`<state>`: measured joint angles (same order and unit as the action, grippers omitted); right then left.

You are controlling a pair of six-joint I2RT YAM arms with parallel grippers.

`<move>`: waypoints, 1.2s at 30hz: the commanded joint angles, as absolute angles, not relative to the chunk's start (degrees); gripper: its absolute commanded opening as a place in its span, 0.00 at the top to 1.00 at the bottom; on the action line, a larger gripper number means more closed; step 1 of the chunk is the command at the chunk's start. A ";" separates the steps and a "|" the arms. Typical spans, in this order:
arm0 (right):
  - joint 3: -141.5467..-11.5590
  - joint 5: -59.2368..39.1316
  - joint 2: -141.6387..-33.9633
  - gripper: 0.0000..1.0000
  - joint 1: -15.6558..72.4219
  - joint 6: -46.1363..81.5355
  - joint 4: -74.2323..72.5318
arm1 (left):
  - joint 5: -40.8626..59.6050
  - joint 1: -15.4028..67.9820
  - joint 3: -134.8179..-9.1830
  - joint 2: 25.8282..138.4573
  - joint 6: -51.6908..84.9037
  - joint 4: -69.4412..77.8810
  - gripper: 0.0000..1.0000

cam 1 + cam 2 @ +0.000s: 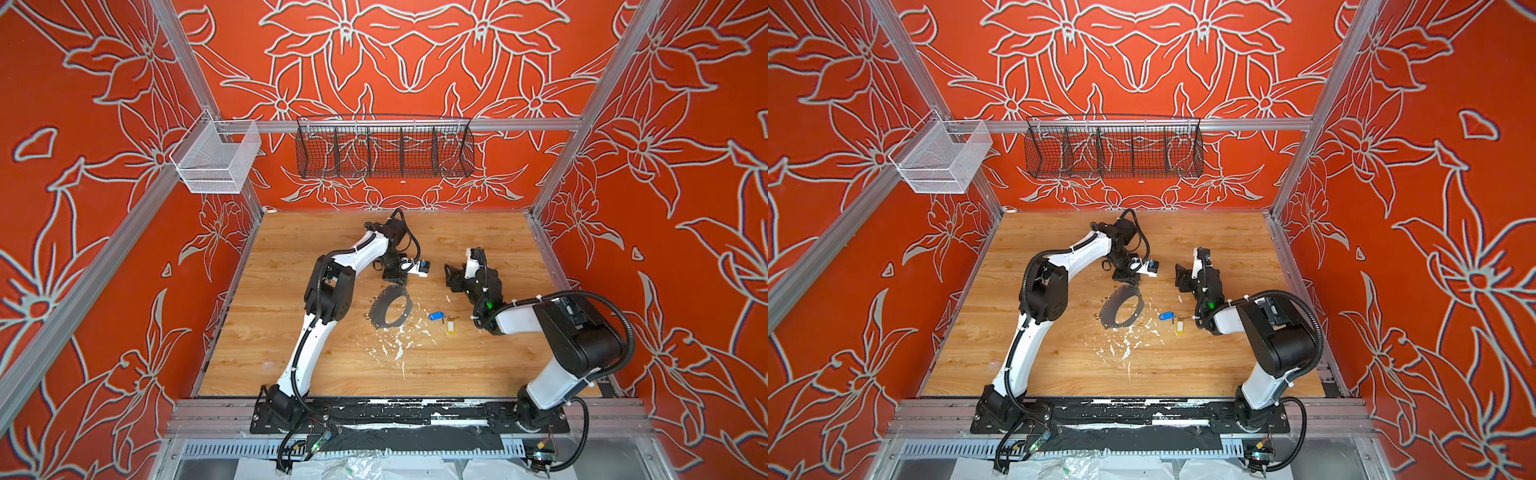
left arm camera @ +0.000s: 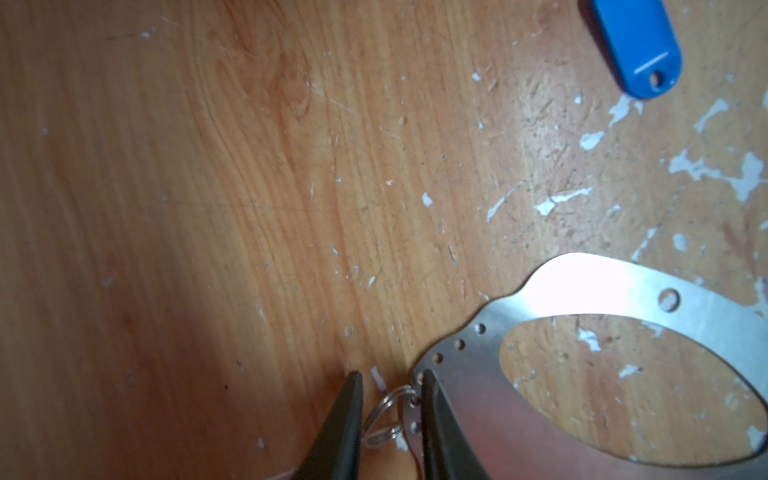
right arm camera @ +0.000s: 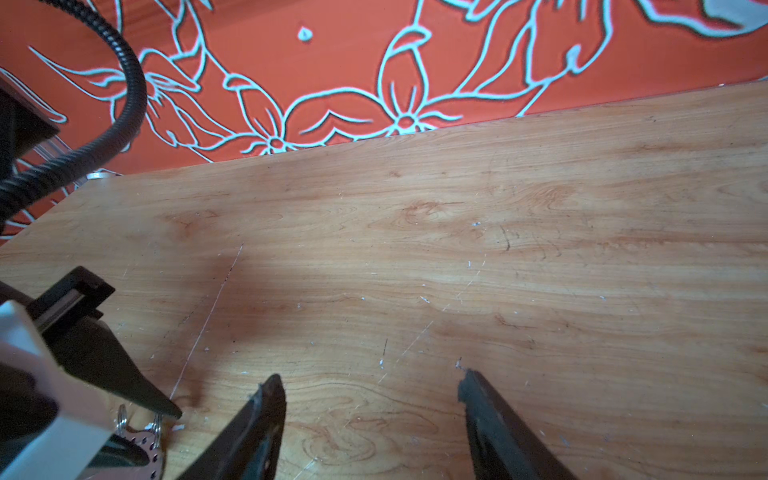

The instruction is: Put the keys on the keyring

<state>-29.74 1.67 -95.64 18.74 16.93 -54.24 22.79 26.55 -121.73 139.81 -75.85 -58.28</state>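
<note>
The keyring (image 1: 377, 312) (image 1: 1109, 312), a flat grey metal ring, is in the middle of the wooden table, lying flat. My left gripper (image 1: 395, 283) (image 1: 1126, 282) (image 2: 390, 380) is at its far edge, partly open around a small split ring (image 2: 384, 409) fixed to the keyring (image 2: 602, 291); one finger lies over the plate. The keys lie loose to the right: the blue tag (image 1: 435, 316) (image 1: 1167, 316) (image 2: 640, 45) and the yellow tag (image 1: 450, 327) (image 1: 1180, 327). My right gripper (image 1: 451, 276) (image 1: 1181, 276) (image 3: 370, 384) is open and empty, beyond the keys. The keyring's edge (image 3: 143, 446) shows in the right wrist view.
A black wire basket (image 1: 384, 151) and a white mesh basket (image 1: 216, 160) hang on the rail above the table's far side. White flecks (image 1: 395, 345) mark the wood in front of the keyring. Orange patterned walls enclose the table on three sides.
</note>
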 commanded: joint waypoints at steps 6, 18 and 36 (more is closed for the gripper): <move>-29.88 2.29 -94.49 0.31 18.90 16.52 -54.87 | 21.65 26.19 -121.54 139.90 -77.38 -63.14 0.75; -29.82 2.40 -94.54 0.31 18.90 16.57 -54.93 | 21.46 26.14 -121.16 138.87 -77.17 -63.17 0.84; -29.82 2.20 -94.57 0.30 18.93 16.46 -55.00 | 19.96 25.93 -113.03 132.63 -75.54 -53.61 0.77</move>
<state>-29.74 1.67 -95.64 18.74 16.91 -54.24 19.77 26.22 -113.38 135.24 -75.07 -54.24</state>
